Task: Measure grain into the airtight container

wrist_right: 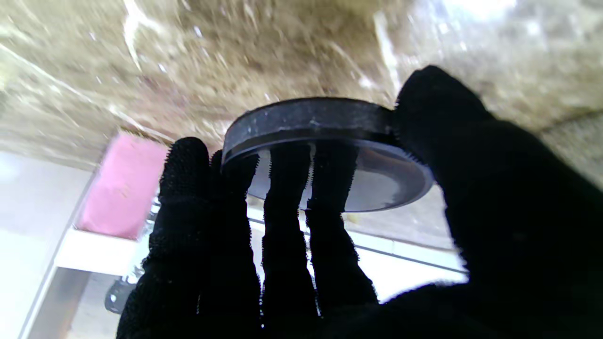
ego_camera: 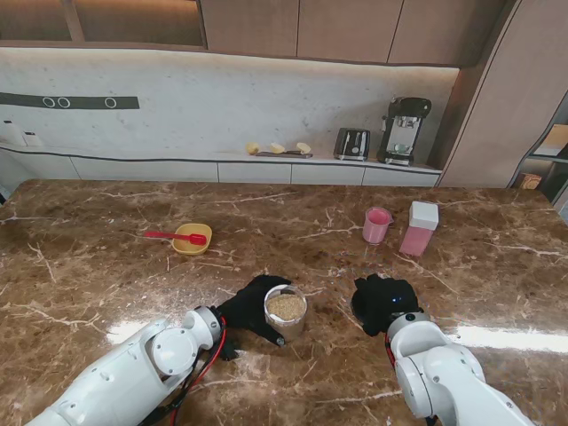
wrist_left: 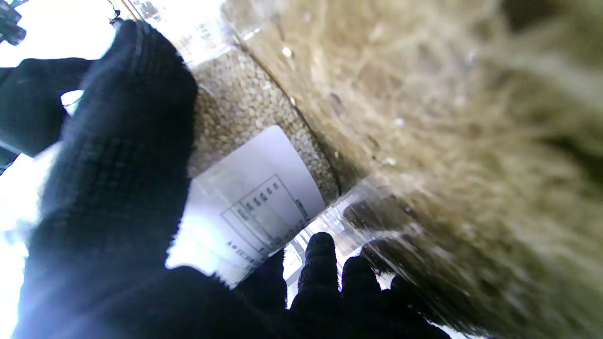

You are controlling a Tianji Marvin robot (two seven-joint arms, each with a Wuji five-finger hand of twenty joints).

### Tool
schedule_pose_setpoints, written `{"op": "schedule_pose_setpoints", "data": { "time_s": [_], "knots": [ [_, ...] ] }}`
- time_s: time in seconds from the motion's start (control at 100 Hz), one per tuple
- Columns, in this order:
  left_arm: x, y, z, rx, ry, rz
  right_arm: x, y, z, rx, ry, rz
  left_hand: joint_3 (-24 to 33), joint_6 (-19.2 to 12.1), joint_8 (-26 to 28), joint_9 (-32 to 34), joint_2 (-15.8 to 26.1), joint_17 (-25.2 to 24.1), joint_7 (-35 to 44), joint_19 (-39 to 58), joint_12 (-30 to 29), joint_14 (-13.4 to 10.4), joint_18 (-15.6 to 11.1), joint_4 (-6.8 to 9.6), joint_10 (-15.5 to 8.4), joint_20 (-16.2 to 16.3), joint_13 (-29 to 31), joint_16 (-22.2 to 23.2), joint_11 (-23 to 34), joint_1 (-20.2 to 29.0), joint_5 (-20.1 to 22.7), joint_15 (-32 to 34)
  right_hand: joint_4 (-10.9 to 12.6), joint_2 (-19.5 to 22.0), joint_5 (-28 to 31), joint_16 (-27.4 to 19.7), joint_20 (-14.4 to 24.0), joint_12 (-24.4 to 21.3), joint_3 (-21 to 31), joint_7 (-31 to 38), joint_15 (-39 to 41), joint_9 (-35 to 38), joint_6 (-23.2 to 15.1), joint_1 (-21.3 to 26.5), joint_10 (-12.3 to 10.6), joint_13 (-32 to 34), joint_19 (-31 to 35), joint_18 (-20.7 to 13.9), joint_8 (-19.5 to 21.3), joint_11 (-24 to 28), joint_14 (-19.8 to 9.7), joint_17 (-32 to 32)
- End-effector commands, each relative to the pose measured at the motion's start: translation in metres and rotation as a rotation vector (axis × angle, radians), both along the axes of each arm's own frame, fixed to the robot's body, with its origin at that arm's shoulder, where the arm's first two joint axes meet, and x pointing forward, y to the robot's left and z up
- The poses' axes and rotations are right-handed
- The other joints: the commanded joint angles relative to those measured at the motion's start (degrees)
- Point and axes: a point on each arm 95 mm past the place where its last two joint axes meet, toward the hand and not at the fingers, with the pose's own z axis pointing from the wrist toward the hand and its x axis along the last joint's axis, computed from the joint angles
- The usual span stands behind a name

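In the stand's view the brown marble table (ego_camera: pixel 106 231) fills most of the frame, and the grain jar (ego_camera: pixel 286 312) stands upright at lower centre with its mouth uncovered and pale grain showing inside. The left hand (ego_camera: pixel 248 306), in a black glove, wraps around the jar from the left side, its fingers closed on the clear wall; the left wrist view shows the thumb (wrist_left: pixel 127 141) pressed against the jar beside a white label (wrist_left: pixel 249 202), with grain packed behind the glass. Just right of the jar, near the lower centre-right of the frame, the right hand (ego_camera: pixel 383 302) rests low over the table, and the right wrist view shows its fingers (wrist_right: pixel 287 197) and thumb clamped around a flat, round black lid (wrist_right: pixel 325 122), which lies against or very near the marble. Farther from the robot, at right of centre, a pink cup (ego_camera: pixel 377 224) stands beside a pink airtight container (ego_camera: pixel 419 228) with a white cap, the two near each other but apart, and both well apart from the jar. In the left-centre of the frame a yellow bowl (ego_camera: pixel 193 240) sits with a red spoon (ego_camera: pixel 177 236) lying across it, the handle pointing to the left. Along the back counter, upper right, stand a toaster (ego_camera: pixel 351 143) and a coffee machine (ego_camera: pixel 404 130).
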Motion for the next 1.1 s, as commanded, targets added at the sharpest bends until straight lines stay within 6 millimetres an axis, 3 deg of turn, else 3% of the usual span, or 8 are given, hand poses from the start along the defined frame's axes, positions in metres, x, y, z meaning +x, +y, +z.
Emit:
{"op": "schedule_pose_setpoints", "data": {
  "time_s": [0.0, 0.24, 0.48, 0.57, 0.63, 0.68, 1.0, 1.09],
  "knots": [
    [-0.023, 0.018, -0.035, 0.082, 0.089, 0.003, -0.007, -0.006, -0.020, -0.020, 0.056, -0.023, 11.2, -9.8, 5.0, 0.8, 18.6, 5.2, 12.9, 14.8, -0.3, 9.4, 23.0, 2.09, -1.1, 3.7, 3.4, 2.1, -0.2, 7.8, 8.5, 5.1, 1.8, 6.2, 0.7, 1.0, 1.6, 1.5, 4.5, 4.7, 3.3, 0.3, -1.4, 2.2, -1.9, -0.4, -0.8, -2.7, 1.6, 3.6, -6.9, -0.8],
    [-0.025, 0.019, -0.033, 0.087, 0.087, 0.001, -0.007, -0.011, -0.036, -0.049, 0.045, -0.045, 11.7, -9.6, 5.0, 0.7, 18.6, 5.2, 12.7, 14.7, -0.3, 9.4, 23.0, 2.02, -0.8, 3.7, 3.3, 2.1, -0.2, 7.5, 8.2, 5.1, 1.4, 5.2, -1.5, 0.6, 1.5, 1.5, 2.5, 3.8, 2.7, -2.3, -0.8, 0.8, -1.9, -2.3, -1.7, -2.9, 1.4, 3.4, -7.0, -2.4],
    [-0.028, 0.019, -0.028, 0.090, 0.087, -0.001, -0.008, -0.014, -0.040, -0.061, 0.058, -0.051, 12.1, -9.6, 4.8, 0.9, 18.7, 5.1, 12.4, 14.6, -0.3, 9.4, 23.0, 2.02, -0.4, 3.7, 3.3, 2.1, -0.1, 7.4, 7.9, 5.2, 1.5, 5.8, -7.4, -1.6, 1.7, 0.7, -4.4, 0.4, -0.9, -8.7, 1.8, -2.1, -1.2, -8.9, -4.6, -2.2, 0.1, 2.1, -6.8, -7.6],
    [-0.028, 0.018, -0.028, 0.089, 0.087, -0.004, -0.009, -0.014, -0.040, -0.061, 0.071, -0.051, 12.2, -9.5, 4.7, 0.9, 18.7, 5.2, 12.2, 14.6, -0.3, 9.5, 23.0, 2.02, -0.4, 3.7, 3.3, 2.2, -0.1, 7.3, 7.7, 5.2, 2.1, 7.9, -9.4, -2.9, 3.0, 0.5, -10.5, -1.0, -2.6, -11.3, 2.6, -2.2, -0.9, -11.4, -6.7, -2.0, 0.1, 1.6, -6.6, -9.8],
    [-0.029, 0.018, -0.027, 0.089, 0.088, -0.005, -0.009, -0.015, -0.039, -0.059, 0.076, -0.050, 12.3, -9.5, 4.7, 0.9, 18.7, 5.2, 12.2, 14.6, -0.3, 9.5, 23.0, 2.02, -0.4, 3.7, 3.3, 2.2, -0.1, 7.3, 7.8, 5.2, 3.3, 10.6, -10.2, -3.8, 3.9, 0.2, -18.1, -1.5, -3.7, -12.3, 2.8, -2.3, -0.8, -12.5, -7.8, -1.9, 0.4, 1.1, -6.4, -10.7],
    [-0.029, 0.018, -0.027, 0.088, 0.088, -0.007, -0.009, -0.015, -0.039, -0.057, 0.078, -0.050, 12.4, -9.6, 4.7, 0.8, 18.7, 5.2, 12.1, 14.5, -0.3, 9.5, 23.0, 2.00, -0.4, 3.7, 3.3, 2.2, -0.1, 7.1, 7.6, 5.2, 4.0, 10.4, -10.7, -4.4, 4.0, 0.1, -20.0, -1.7, -4.7, -12.8, 3.0, -3.9, -0.7, -13.2, -8.3, -1.8, 0.4, 0.8, -6.1, -11.3],
    [-0.030, 0.017, -0.025, 0.091, 0.087, -0.009, -0.011, -0.014, -0.034, -0.041, 0.059, -0.036, 14.7, -8.6, 3.5, 0.8, 18.7, 5.2, 10.1, 14.5, -0.4, 9.4, 23.0, 2.52, -0.5, 3.7, 3.3, 2.1, -0.2, 4.1, 5.7, 5.2, 5.2, 10.7, -13.6, -8.5, 3.1, -3.2, -20.3, -3.1, -11.2, -16.7, 3.7, -7.9, 0.2, -17.9, -14.4, -0.9, 0.6, -3.6, -5.3, -18.0],
    [-0.030, 0.017, -0.025, 0.092, 0.086, -0.011, -0.012, -0.013, -0.030, -0.026, 0.036, -0.026, 18.5, -7.7, 0.8, 0.6, 18.6, 5.2, 7.8, 14.6, -0.4, 9.5, 23.0, 4.28, -0.6, 3.8, 3.1, 2.1, -0.3, 0.3, 4.3, 5.1, 5.2, 10.7, -14.2, -9.2, 2.7, -4.3, -19.8, -3.3, -12.2, -17.4, 3.6, -8.9, 0.3, -18.8, -16.5, -1.2, 0.8, -4.6, -5.4, -19.5]
  ]
}}
